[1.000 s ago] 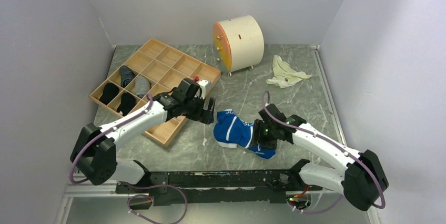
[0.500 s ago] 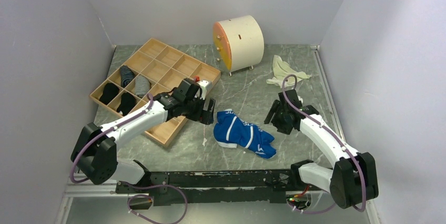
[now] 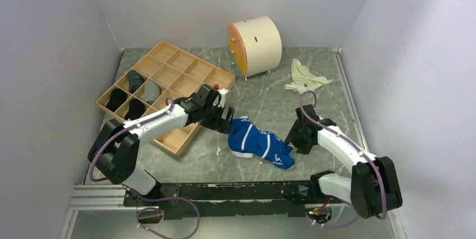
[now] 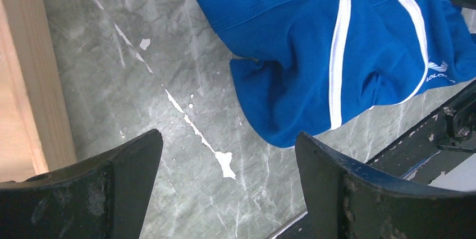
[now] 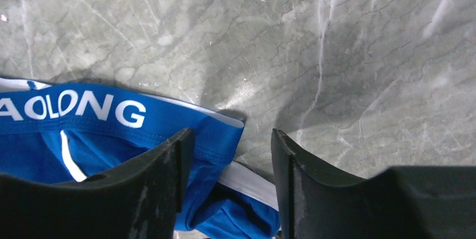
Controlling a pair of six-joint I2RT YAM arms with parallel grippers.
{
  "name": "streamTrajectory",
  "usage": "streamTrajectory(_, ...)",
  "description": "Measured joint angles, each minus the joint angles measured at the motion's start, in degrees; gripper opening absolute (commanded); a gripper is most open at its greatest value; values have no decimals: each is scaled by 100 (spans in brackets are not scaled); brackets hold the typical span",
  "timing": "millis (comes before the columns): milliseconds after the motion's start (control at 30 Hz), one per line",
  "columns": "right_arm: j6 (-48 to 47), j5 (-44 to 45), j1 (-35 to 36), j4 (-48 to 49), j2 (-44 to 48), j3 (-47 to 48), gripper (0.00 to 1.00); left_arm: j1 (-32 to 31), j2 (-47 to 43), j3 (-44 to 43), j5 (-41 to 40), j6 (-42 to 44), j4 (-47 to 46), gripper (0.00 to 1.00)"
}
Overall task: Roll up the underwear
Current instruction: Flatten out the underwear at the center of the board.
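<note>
Blue underwear with white trim and a lettered waistband lies crumpled, not yet rolled, on the grey marbled surface. The left fingers hang wide open and empty just beside its left end. The right fingers, partly open and gripping nothing, straddle the waistband corner, likely to straighten it.

Tray just left of underwear; open table beyond.
</note>
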State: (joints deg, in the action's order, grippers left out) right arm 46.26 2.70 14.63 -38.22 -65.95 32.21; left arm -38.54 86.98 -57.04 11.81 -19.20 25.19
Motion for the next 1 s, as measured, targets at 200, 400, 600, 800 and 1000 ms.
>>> streamTrajectory(200, 138, -48, 0, 210, -87, -129, 34, 0, 13, -17, 39, -4, -101, 92)
streamTrajectory(400, 221, -127, -15, 398, 236, -326, 0, 0, 13, -17, 39, -7, -111, 92)
streamTrajectory(600, 55, 173, -24, 398, 566, -22, 0, 0, 125, -17, 101, -76, -417, 91)
streamTrajectory(800, -214, 802, -289, 409, 326, 643, 0, 0, 654, -87, 129, -197, -706, 91)
streamTrajectory(1000, -627, 914, -870, 549, -223, 883, 0, 0, 1244, -487, 142, -302, -1043, 87)
